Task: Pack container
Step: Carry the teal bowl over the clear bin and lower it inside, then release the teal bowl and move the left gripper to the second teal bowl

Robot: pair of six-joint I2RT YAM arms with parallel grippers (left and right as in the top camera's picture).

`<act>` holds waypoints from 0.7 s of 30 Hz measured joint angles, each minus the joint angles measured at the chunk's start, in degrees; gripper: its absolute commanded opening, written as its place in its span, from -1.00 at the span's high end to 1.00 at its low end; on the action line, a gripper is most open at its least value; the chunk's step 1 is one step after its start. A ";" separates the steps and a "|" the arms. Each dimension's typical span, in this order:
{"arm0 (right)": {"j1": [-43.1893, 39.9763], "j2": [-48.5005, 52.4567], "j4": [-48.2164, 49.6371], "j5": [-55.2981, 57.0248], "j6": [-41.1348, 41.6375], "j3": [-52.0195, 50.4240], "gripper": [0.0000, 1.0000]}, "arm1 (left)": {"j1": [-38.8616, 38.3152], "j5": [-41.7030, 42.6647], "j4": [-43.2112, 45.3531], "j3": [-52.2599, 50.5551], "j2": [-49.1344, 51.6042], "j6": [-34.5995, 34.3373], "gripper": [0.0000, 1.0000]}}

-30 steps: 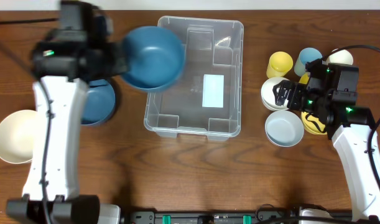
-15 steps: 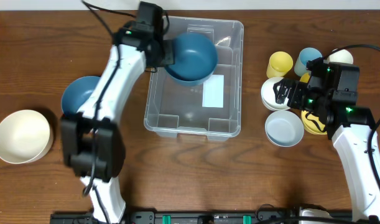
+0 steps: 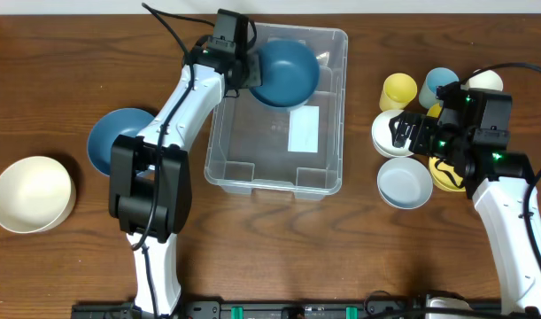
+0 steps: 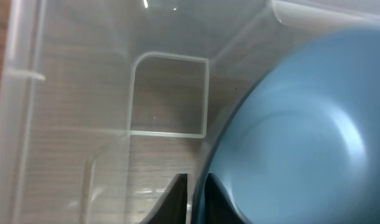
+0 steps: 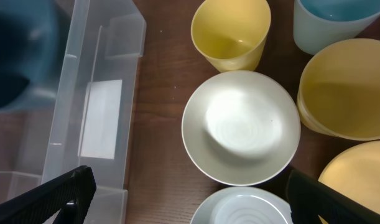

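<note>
My left pincer (image 4: 196, 196), narrow, nips the bowl (image 4: 289, 143) (likely light, stiff, slick) by its rim, over the container's (image 3: 261, 142) far end.

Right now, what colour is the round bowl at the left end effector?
The round bowl is plain dark teal-blue; the overhead view shows it best.
</note>
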 measured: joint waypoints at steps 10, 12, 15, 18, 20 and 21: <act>0.00 0.00 -0.02 0.00 0.00 0.00 -0.99 | -0.07 0.31 -0.87 0.00 -1.49 -0.44 -0.22; 0.00 0.00 -0.02 0.00 0.00 0.00 -0.99 | -0.04 0.09 -2.51 -0.04 -3.80 -0.48 -0.25; 0.00 0.00 -0.04 0.00 0.00 0.00 -0.99 | 0.02 -1.68 -6.51 -0.11 -10.43 -0.48 -0.30; 0.00 0.00 -0.07 0.00 0.00 0.00 -0.99 | 0.13 -5.84 -11.67 -0.11 -19.21 -0.42 -0.40; 0.00 0.00 -0.13 0.00 0.00 0.00 -0.98 | 0.44 -9.31 -15.69 -0.07 -24.35 -0.42 -0.46; 0.00 0.00 -0.20 0.00 0.00 0.00 -0.98 | 0.74 -11.13 -17.84 0.04 -26.77 -0.42 -0.49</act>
